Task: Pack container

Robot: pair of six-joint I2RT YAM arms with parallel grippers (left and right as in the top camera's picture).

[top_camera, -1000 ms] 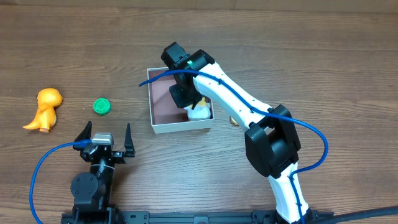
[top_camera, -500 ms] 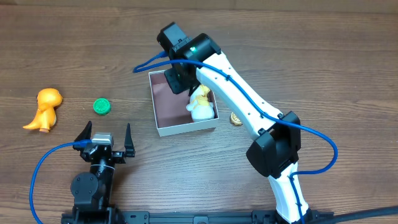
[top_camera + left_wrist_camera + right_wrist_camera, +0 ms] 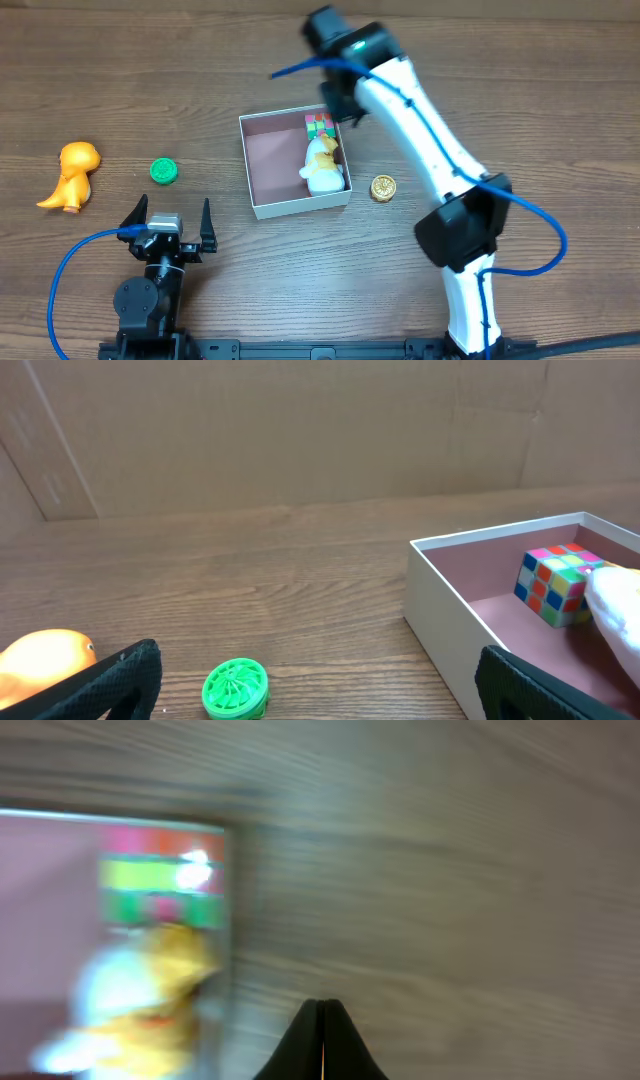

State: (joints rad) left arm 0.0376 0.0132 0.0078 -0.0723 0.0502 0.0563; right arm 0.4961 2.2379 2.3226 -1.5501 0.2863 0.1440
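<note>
The container (image 3: 272, 160) is a square white-walled box with a pinkish floor, at the table's middle. Inside it lie a colourful puzzle cube (image 3: 319, 125) and a white and yellow duck toy (image 3: 322, 168). It also shows in the left wrist view (image 3: 440, 600) with the cube (image 3: 556, 582), and blurred in the right wrist view (image 3: 50, 920). My right gripper (image 3: 345, 108) is shut and empty, just past the box's far right corner; its view (image 3: 322, 1020) is motion-blurred. My left gripper (image 3: 168, 228) is open and empty near the front left.
A green ribbed disc (image 3: 164, 171) and an orange dinosaur toy (image 3: 70, 175) lie left of the box. The disc (image 3: 235, 688) sits between my left fingers' view. A gold coin-like disc (image 3: 383, 187) lies right of the box.
My right arm has lifted out of the box and swung right and back, leaving the cube and duck uncovered inside. The left arm has not moved.
</note>
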